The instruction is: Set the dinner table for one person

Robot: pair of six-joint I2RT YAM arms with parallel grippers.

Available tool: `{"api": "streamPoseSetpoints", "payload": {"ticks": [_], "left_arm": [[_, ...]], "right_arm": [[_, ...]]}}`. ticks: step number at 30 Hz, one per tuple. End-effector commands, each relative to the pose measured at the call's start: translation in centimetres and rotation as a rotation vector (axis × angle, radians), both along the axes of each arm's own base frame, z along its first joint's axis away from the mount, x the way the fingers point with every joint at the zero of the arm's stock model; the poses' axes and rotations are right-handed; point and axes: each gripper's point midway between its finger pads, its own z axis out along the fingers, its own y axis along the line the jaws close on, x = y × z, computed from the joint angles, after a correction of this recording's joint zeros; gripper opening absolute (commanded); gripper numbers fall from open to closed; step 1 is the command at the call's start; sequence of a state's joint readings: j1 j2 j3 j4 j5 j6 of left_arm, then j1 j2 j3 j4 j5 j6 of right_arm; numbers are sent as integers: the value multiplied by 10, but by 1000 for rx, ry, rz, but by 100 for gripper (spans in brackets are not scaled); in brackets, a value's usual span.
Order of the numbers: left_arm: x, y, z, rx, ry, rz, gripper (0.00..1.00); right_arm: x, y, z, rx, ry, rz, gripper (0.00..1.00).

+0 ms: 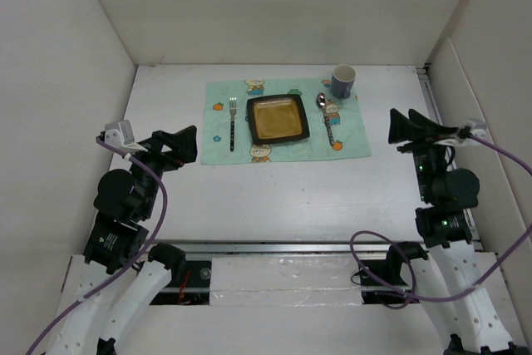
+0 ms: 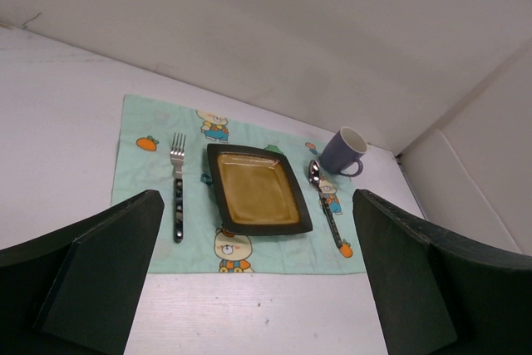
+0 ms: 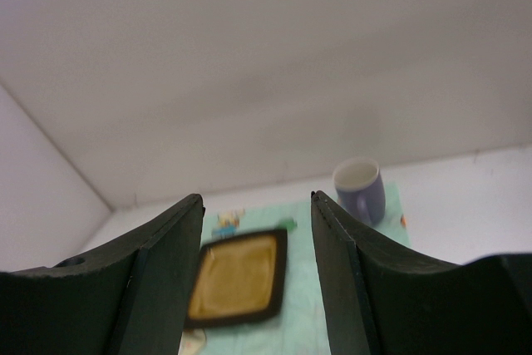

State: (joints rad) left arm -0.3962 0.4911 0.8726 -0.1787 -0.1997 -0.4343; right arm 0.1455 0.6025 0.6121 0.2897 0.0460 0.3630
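The white dinner table (image 1: 274, 197) carries a mint-green cartoon mat (image 1: 357, 143). On the mat lie a square black-rimmed amber plate (image 1: 278, 119), a fork (image 1: 233, 122) left of it and a spoon (image 1: 324, 115) right of it. A blue mug (image 1: 343, 81) stands at the mat's far right corner. My left gripper (image 1: 184, 144) is open and empty, near the table's left side, apart from the mat. My right gripper (image 1: 397, 126) is open and empty, to the right of the mat. The left wrist view shows the plate (image 2: 256, 189), fork (image 2: 177, 187), spoon (image 2: 322, 197) and mug (image 2: 342, 152).
White walls enclose the table at the back (image 1: 274, 6), left (image 1: 58, 81) and right (image 1: 499, 64). A metal rail (image 1: 274, 248) runs along the near edge between the arm bases. Purple cables (image 1: 158, 205) hang from both arms.
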Motion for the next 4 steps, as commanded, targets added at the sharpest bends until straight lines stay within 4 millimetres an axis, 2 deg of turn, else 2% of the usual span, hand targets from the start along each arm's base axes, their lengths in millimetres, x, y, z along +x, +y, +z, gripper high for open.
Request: {"api": "streamPoseSetpoints", "payload": {"ticks": [1, 2, 4], "left_arm": [[7, 5, -21, -6, 36, 44, 97], [7, 5, -21, -6, 36, 44, 97], [10, -3, -18, 11, 36, 2, 98]], "right_arm": [[-39, -26, 40, 74, -121, -106, 61], [-38, -26, 37, 71, -108, -106, 61], [-44, -26, 45, 68, -125, -102, 63]]}}
